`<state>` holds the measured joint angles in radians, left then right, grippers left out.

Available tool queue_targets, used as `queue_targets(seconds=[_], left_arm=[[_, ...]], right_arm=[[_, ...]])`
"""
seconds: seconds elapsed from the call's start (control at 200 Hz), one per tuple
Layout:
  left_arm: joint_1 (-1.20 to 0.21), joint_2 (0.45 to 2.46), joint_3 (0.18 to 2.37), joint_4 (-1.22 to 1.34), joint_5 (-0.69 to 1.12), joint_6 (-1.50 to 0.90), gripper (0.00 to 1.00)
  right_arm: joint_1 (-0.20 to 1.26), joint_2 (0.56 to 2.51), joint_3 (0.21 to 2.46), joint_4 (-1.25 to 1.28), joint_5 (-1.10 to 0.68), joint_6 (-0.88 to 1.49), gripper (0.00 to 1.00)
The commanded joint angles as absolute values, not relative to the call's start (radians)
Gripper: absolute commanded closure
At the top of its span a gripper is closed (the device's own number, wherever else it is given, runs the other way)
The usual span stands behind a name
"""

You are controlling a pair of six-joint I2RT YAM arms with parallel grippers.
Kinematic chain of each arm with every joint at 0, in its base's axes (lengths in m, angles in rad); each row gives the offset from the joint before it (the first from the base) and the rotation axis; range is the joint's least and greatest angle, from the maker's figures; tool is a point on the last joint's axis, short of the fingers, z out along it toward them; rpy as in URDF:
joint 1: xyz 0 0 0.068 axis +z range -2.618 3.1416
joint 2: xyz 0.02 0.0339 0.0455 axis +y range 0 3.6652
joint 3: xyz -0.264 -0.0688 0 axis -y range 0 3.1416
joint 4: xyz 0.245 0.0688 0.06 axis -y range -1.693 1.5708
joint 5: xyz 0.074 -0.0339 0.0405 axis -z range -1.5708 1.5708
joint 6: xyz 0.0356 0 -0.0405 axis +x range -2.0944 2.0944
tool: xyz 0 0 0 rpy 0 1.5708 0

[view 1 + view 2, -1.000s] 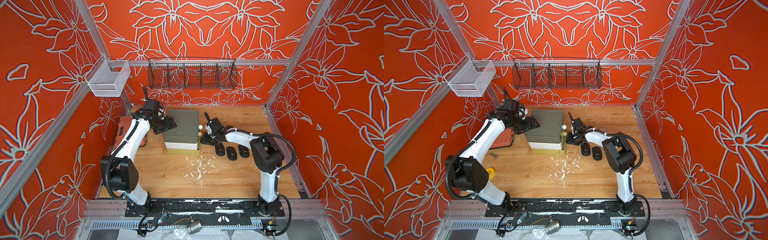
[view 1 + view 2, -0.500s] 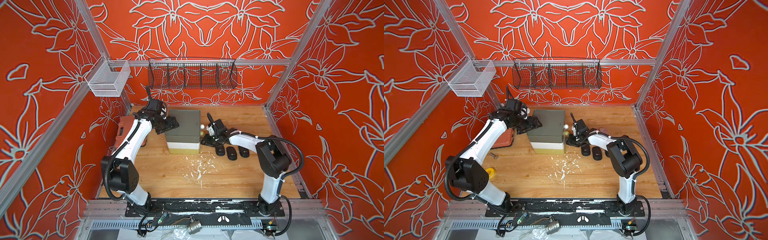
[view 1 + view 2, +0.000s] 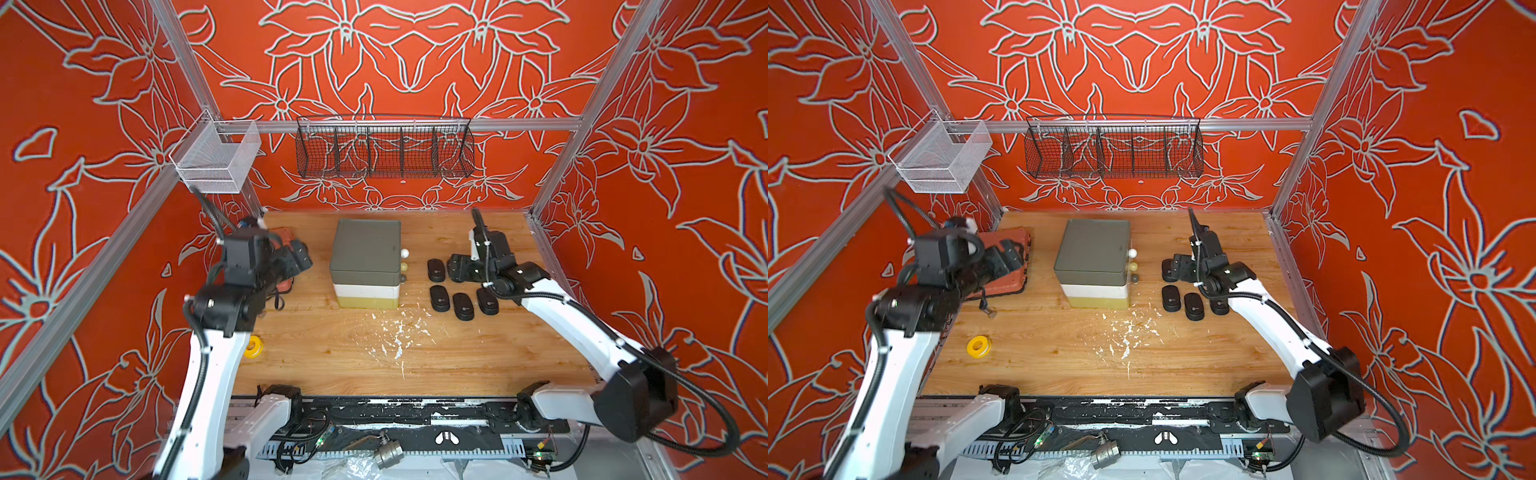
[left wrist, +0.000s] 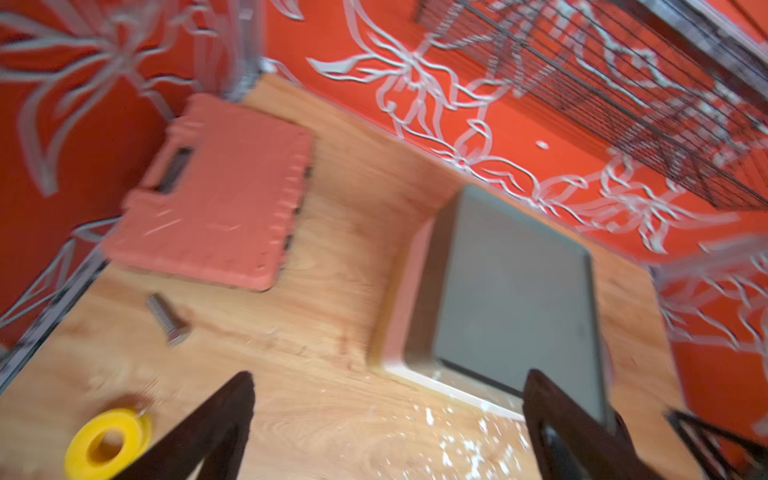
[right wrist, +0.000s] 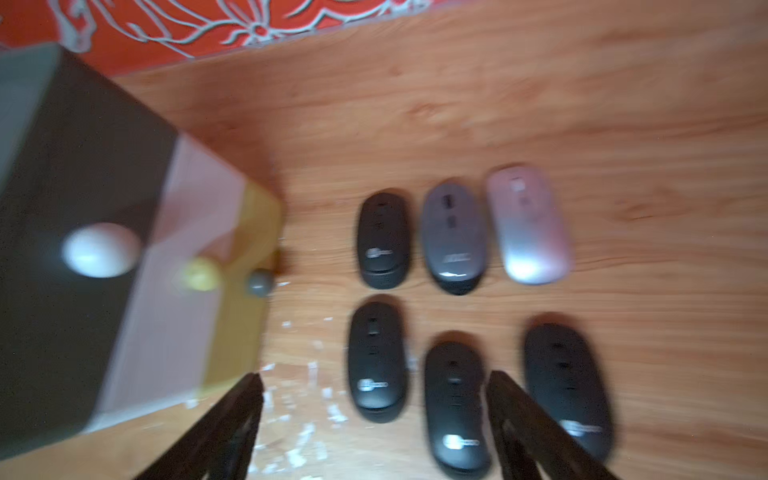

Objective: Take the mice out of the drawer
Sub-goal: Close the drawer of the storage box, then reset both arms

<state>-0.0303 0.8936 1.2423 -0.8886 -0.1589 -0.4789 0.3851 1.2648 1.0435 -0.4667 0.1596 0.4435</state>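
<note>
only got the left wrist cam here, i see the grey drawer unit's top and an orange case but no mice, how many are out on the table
observer: six mice lie on the table beside the drawer unit, in two rows of three; the right wrist view shows them all.
operator: is one being held
observer: no, the right hand is open and empty above them.
operator: is the unit open
observer: in both top views the three knobs line up along its side, so the drawers look shut.
</note>
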Motion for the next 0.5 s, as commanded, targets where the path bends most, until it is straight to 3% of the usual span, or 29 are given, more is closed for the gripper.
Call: queue_targets(seconds=[0.0,0.225,0.32,0.495], left_arm=[[-0.017,0.854,0.977,-0.776,-0.396,-0.6,0.02],[-0.017,0.936,0.573,-0.23,-0.551,-0.361,0.02],[-0.015,1.015,0.452,0.025,-0.505,-0.23,0.02],[-0.015,1.132,0.419,0.226,-0.327,-0.158,0.02]], right_arm=[[0.335,1.239,0.93,-0.44,0.509,0.412,0.04],[0.204,1.272,0.682,-0.024,0.599,0.274,0.02],[0.184,1.266,0.651,0.058,0.578,0.216,0.02],[0.127,1.313,0.521,0.319,0.461,0.13,0.02]])
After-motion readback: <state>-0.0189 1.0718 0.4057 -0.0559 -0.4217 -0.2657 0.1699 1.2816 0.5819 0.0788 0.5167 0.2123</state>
